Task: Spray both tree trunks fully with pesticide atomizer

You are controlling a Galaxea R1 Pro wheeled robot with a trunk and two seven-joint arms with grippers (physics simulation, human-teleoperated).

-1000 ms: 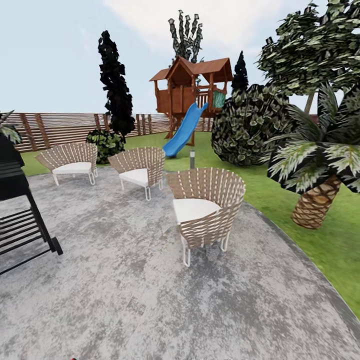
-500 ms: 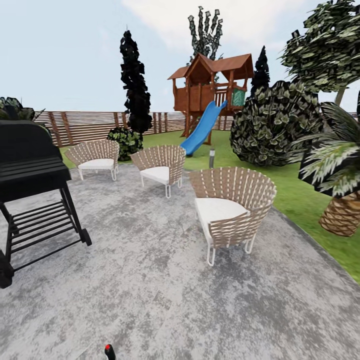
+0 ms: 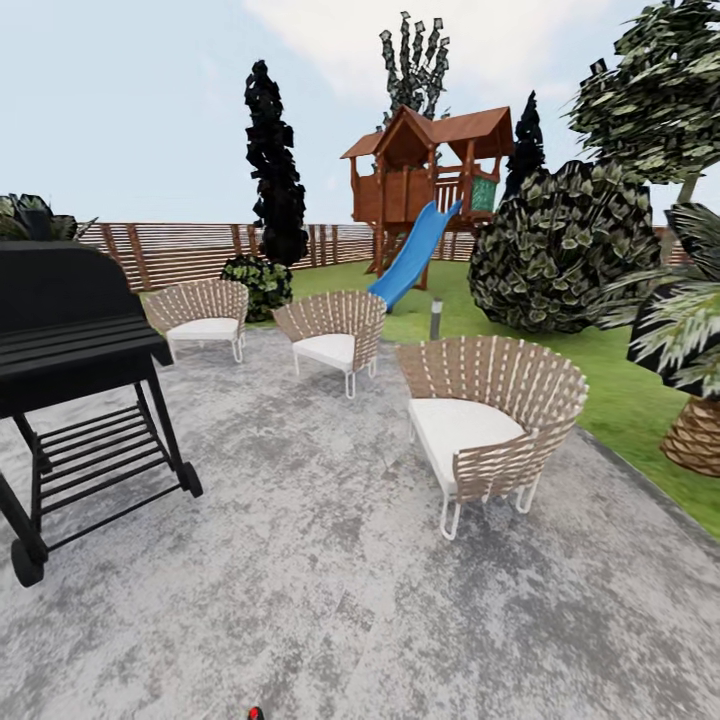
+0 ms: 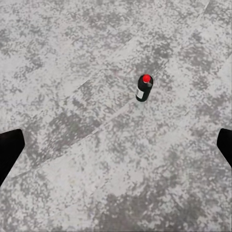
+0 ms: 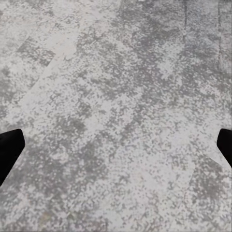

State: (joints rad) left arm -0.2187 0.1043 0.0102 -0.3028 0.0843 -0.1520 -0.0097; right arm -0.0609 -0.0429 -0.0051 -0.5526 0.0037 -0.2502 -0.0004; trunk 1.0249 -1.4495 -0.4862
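Surrounding the pesticide atomizer (image 4: 143,88) is bare grey patio floor (image 3: 300,560), so open room is judged ample; the grill (image 3: 70,330) and the nearest wicker chair (image 3: 490,420) are seen well beyond it. Toppling is judged the main risk, since the small upright bottle could be knocked by a misaligned descent. The left claw (image 4: 116,150) is spread wide and empty above it; the right claw (image 5: 116,150) is likewise held wide open, empty.

The pesticide atomizer (image 4: 143,88) is standing upright on the paved patio (image 3: 300,560), near its front edge. A grill (image 3: 70,360) is sitting at the left edge, three chairs (image 3: 490,425) are lining the far side, and the lawn (image 3: 620,390) is lying to the right, with a playhouse (image 3: 420,180) behind.
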